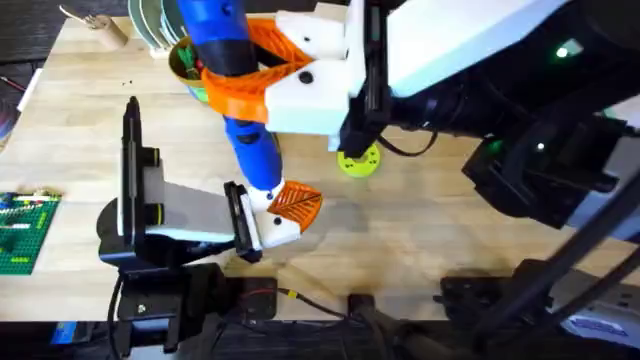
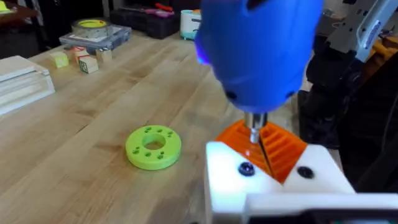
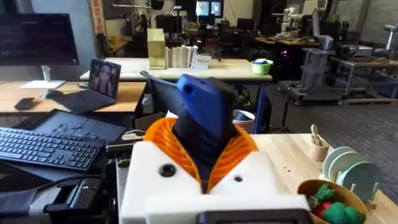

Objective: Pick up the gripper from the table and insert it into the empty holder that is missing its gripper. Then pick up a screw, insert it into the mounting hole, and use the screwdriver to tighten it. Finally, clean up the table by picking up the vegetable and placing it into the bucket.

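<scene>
**Keep the bit square on the screw while you drive it**

Your right gripper (image 1: 262,72) is clamped on the screwdriver (image 1: 240,90); in the right wrist view the blue body stands between the orange ribbed pads (image 3: 239,146). The tool hangs near vertical over the middle of the table, its tip coming down at about six o'clock from the bucket (image 1: 188,62). In the left wrist view the thin metal bit (image 2: 255,134) meets the left gripper's own orange fingers in their white mounts, at the near centre of the table.

My read is that you are at the tightening step. The bit looks close to the orange ribs, and whether it sits in the screw head I cannot tell, so confirm that before spinning. Keep the tool upright, press lightly and straight down, and have the left arm hold its gripper steady so it cannot twist or tip. If the bit slips off, lift and re-seat it.

The lime-green disc (image 1: 358,160) lies just beside, at about two o'clock from the left gripper; stay clear of it. In the right wrist view the bucket holds green and red toy pieces (image 3: 329,202).
</scene>
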### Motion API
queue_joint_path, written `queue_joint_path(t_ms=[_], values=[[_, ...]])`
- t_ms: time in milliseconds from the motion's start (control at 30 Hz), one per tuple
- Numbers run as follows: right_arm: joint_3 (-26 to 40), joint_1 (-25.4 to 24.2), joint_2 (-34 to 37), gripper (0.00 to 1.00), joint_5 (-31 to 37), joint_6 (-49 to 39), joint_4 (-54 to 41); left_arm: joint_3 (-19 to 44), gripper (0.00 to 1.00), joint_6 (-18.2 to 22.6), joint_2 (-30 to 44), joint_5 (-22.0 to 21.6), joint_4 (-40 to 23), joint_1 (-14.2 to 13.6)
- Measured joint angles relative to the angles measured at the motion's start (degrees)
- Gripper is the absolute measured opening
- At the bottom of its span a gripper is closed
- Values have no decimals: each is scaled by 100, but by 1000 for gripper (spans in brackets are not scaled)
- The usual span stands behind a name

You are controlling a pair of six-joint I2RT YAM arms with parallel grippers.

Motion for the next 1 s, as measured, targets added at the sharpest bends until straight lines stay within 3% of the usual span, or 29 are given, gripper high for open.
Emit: queue_joint_path(t_ms=[1000], values=[[0,99,224,27,2,1,63,0,4,0,-1,0,0,0]])
